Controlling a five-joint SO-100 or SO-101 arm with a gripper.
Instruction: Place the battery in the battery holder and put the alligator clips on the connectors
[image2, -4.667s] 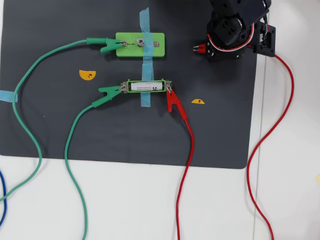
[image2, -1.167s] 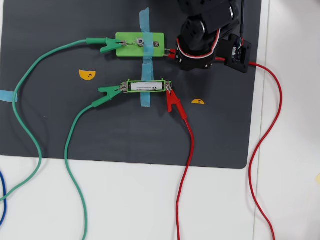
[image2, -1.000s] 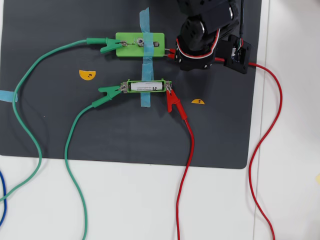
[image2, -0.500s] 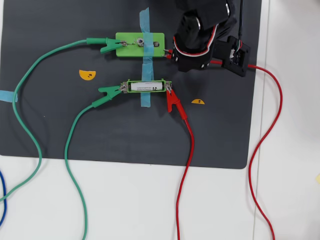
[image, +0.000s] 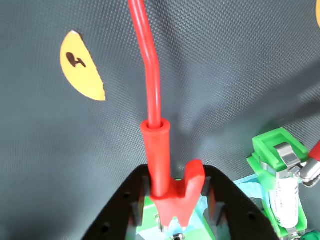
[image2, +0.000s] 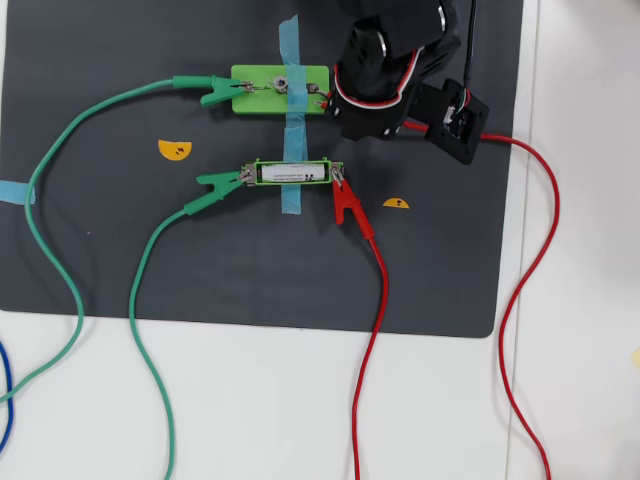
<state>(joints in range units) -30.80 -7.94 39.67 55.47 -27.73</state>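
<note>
Dark mat (image2: 100, 250): the gripper (image: 172, 220), pinching the last red alligator clip (image: 172, 192), has slid left onto the green block's connector (image2: 318, 98). The battery (image2: 293, 174) sits in its holder (image2: 295, 160).

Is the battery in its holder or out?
In. The overhead view shows the white battery lying inside the green holder, with clips on both end tabs.

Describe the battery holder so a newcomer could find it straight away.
Start in the overhead view at the dark mat and find the vertical strip of blue tape. The battery holder is the lower green piece it crosses. Unlike the solid green block above, it is a narrow frame holding a white battery.
</note>
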